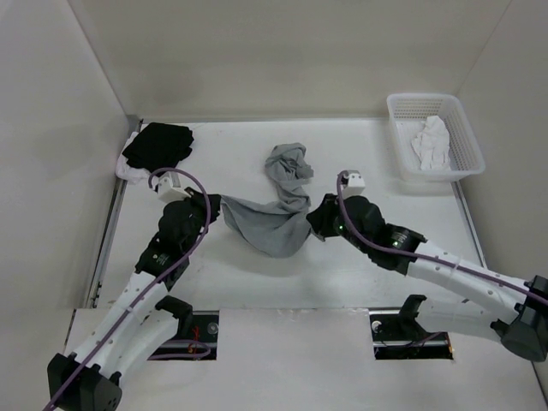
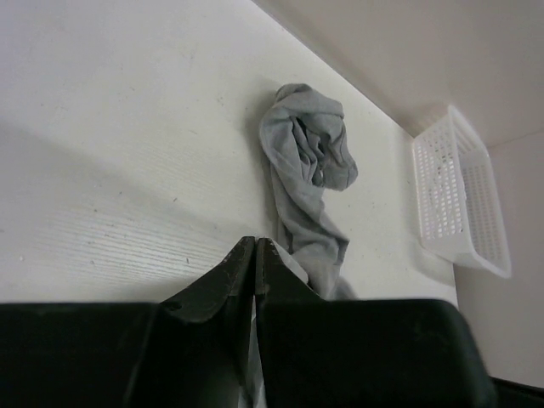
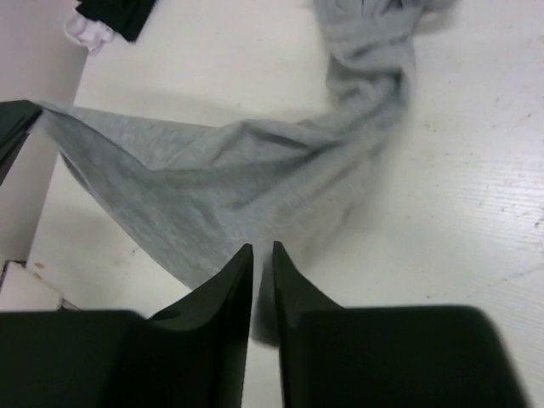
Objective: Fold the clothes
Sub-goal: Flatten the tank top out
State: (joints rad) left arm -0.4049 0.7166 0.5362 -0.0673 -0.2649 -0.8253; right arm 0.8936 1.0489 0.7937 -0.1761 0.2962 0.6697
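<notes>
**Grey garment between two grippers**

The grey garment (image 1: 270, 224) lies mid-table (image 1: 385, 248). Its far part is a crumpled bunch. From there a twisted band runs nearer and widens into a flatter panel between the two arms.

The left gripper (image 1: 216, 208) is at the panel's left corner. In the left wrist view its jaws are nearly together with a narrow gap, and a bit of grey cloth shows just beside the tips (image 2: 257, 242). In the right wrist view that corner of the garment (image 3: 255, 170) is drawn to a point at the left gripper (image 3: 13, 127), so the gripper is clamped on the garment. The cloth sags slackly from that corner toward the right.

The right gripper (image 1: 313, 221) is at the panel's right edge. In its own view the jaws (image 3: 262, 251) stand nearly together, leaving a narrow slit, and grey cloth shows in the slit and under the fingers. Whether the cloth is actually pinched cannot be told.

A black garment (image 1: 158, 144) lies in the far left corner, on top of a white one (image 1: 130, 171) that peeks out at its near left edge. A white basket (image 1: 432, 174) stands in the far right corner, well apart from the grey garment, with a white cloth (image 1: 432, 141) bunched inside it. In the left wrist view the grey bunch (image 2: 306, 170) lies left of the basket (image 2: 459, 195).
</notes>
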